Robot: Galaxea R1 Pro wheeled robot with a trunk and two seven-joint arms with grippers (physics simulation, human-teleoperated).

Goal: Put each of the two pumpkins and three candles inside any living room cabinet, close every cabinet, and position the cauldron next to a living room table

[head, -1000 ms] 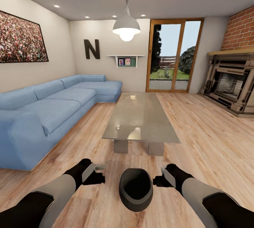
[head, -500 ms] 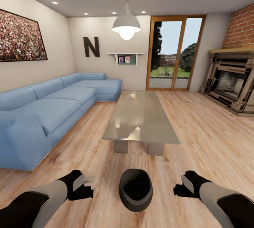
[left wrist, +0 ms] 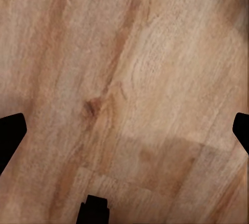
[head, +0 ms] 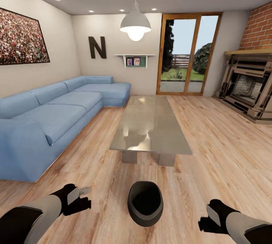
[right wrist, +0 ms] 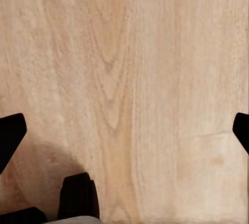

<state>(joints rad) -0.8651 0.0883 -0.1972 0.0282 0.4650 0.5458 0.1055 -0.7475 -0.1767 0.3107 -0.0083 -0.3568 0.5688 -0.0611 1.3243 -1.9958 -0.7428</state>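
Pale wood floor (head: 211, 142) runs through a living room with a blue sofa (head: 56, 115) along one wall, a glass door (head: 187, 53) at the far end and a stone fireplace (head: 249, 87) under a brick wall. At the room's middle stands the long glass-topped table (head: 151, 125), under a hanging lamp (head: 135, 25).

On the floor, near the table's closest end and apart from it, sits the black cauldron (head: 145, 203), upright, mouth open upward. The left gripper (head: 81, 198) hovers off to one side of the cauldron and the right gripper (head: 206, 223) to the other, both well clear of it and holding nothing.

Both wrist views look straight down on bare floorboards: in each, the dark fingertips (left wrist: 11, 130) (right wrist: 11, 130) sit at opposite edges, spread wide.
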